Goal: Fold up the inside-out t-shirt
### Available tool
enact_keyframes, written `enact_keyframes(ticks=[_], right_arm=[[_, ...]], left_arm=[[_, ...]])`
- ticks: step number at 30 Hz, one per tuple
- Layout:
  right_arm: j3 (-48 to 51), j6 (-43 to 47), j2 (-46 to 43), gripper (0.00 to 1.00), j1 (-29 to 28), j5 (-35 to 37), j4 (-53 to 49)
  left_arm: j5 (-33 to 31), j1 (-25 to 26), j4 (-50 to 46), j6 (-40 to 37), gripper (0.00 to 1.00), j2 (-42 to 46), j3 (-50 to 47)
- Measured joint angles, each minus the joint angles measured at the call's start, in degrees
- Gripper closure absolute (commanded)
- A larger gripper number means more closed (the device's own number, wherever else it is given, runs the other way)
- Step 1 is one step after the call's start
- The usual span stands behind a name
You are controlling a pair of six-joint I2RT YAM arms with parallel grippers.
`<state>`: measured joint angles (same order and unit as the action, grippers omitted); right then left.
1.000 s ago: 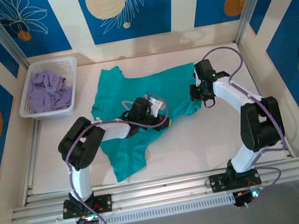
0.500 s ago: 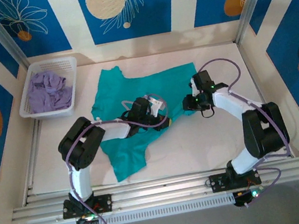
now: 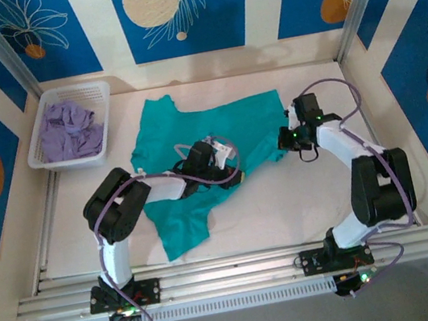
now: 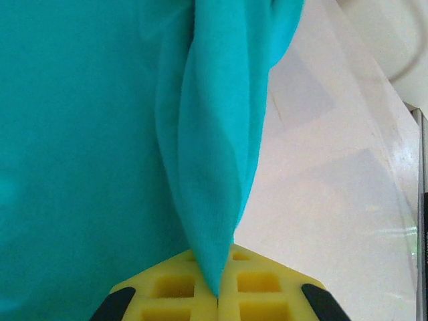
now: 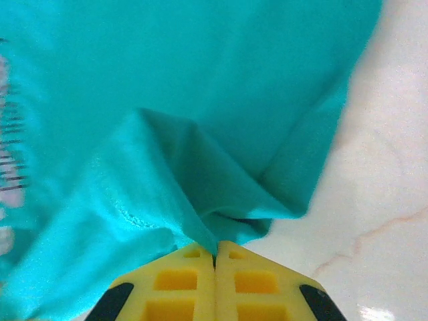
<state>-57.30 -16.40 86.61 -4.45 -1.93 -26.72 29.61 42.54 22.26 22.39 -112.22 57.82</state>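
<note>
The teal-green inside-out t-shirt [image 3: 169,131] lies spread and rumpled on the pale table, one part reaching toward the near edge. My left gripper [image 3: 230,168] sits at the shirt's right-middle edge. In the left wrist view it [image 4: 217,294] is shut on a narrow raised fold of the shirt [image 4: 207,167]. My right gripper [image 3: 283,140] is at the shirt's right side. In the right wrist view it [image 5: 215,253] is shut on a bunched pinch of the shirt [image 5: 200,80], with the fabric pulled up into a ridge.
A white basket [image 3: 97,93] at the back left holds a lavender garment [image 3: 69,128]. Bare table [image 3: 302,203] lies to the right of the shirt and in front of it. Metal rails [image 3: 232,276] run along the near edge by the arm bases.
The right gripper reached left onto the shirt's right edge with its jaws apart, then shut on the fabric and drew back slightly to the right. The left arm stayed put.
</note>
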Motion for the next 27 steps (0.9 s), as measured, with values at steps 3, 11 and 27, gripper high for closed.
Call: enact_keyframes(ticks=[3, 11, 27], right_arm=[[-0.8, 1.5, -2.8, 1.00, 0.5, -10.8, 0.4], [-3.9, 3.6, 0.2, 0.94, 0.9, -33.9, 0.3], [-7.8, 0.8, 9.4, 0.73, 4.7, -7.3, -5.2]], left_arm=[[-0.2, -0.3, -0.2, 0.0, 1.00, 0.0, -0.9], [-0.3, -0.9, -0.2, 0.0, 1.00, 0.0, -1.1], [-0.3, -0.9, -0.2, 0.0, 1.00, 0.4, -1.1]])
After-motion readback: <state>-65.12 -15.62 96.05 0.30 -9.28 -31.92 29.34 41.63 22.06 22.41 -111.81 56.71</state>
